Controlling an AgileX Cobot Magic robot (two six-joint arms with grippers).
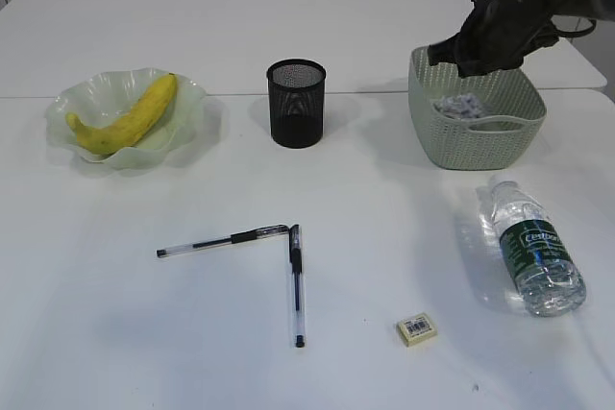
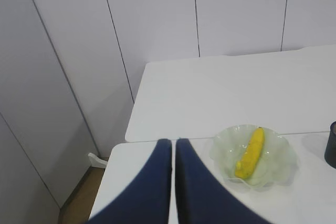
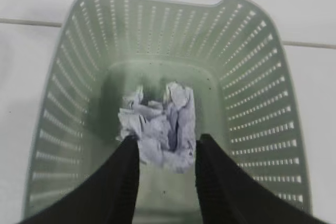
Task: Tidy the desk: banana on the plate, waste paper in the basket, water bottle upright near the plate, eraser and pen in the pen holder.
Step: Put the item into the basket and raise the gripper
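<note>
1. Exterior view. White surface [image 1: 115,333]. Banana [image 1: 130,117] lies in the plate [image 1: 197,103], far left. Pen holder [image 1: 296,103] stands at centre back, empty as far as can be seen. Two pens [image 1: 295,285] lie in front, tips meeting in an L. Eraser [image 1: 416,329] lies flat, front right of centre. Water bottle [image 1: 531,249] lies on its side, right, well apart from the plate. Basket [image 1: 476,132] sits back right with the waste paper [image 1: 459,106] inside. Right claw [image 1: 466,55] hangs above the basket's rim; its spread is not clear from here.

2. Left wrist view. Left claw [image 2: 173,150] is pressed together, pinching nothing, above the surface's left corner; plate and banana show just beyond.

3. Right wrist view. Right claw is spread, fingers either side of the paper ball lying on the basket floor; contact cannot be told, but the ball appears released.

4. Step in hand, judged: letting go of the paper. Done well, the claw lifts straight up, clear of the basket walls, without dragging the ball.
</note>
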